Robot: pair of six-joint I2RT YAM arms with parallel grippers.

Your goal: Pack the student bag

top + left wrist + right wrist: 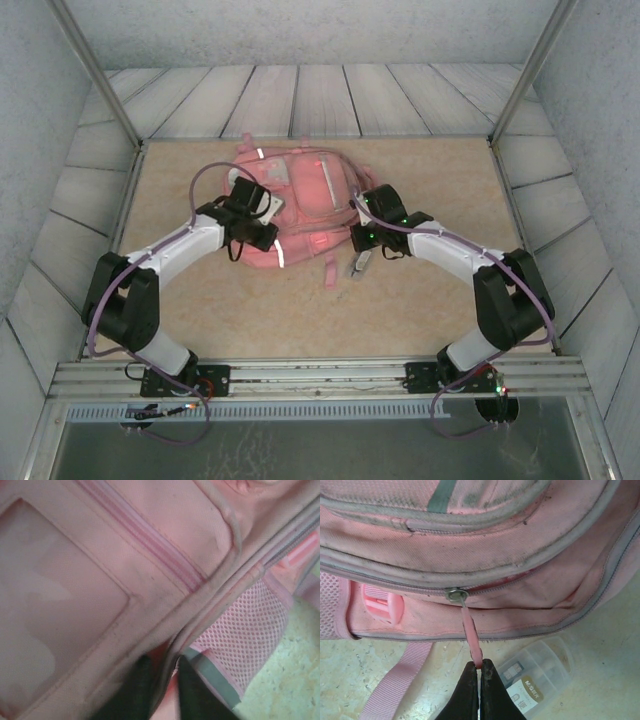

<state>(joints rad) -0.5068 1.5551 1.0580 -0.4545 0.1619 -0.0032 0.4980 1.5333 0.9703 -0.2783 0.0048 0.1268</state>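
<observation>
Viewing from above: the student bag [300, 200] is lying mid-surface [200, 320], with the left end effector [250, 212] and right end effector [366, 228] reaching onto it from either side. Left wrist: the fingers [137, 692] are standing slightly parted, straddling a piped seam [172, 662]; unclamped, the bag is likely dragging under any pull. Right wrist: the end effector, pressed together, is pinching the tip of the zipper pull tab [471, 635], and so shallow a hold is risking slip. A clear plastic case [537, 675] is lying just beside the bag.

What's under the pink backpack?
The beige tabletop; a clear plastic case lies at the edge of the backpack. Anything fully beneath is hidden by fabric.
</observation>
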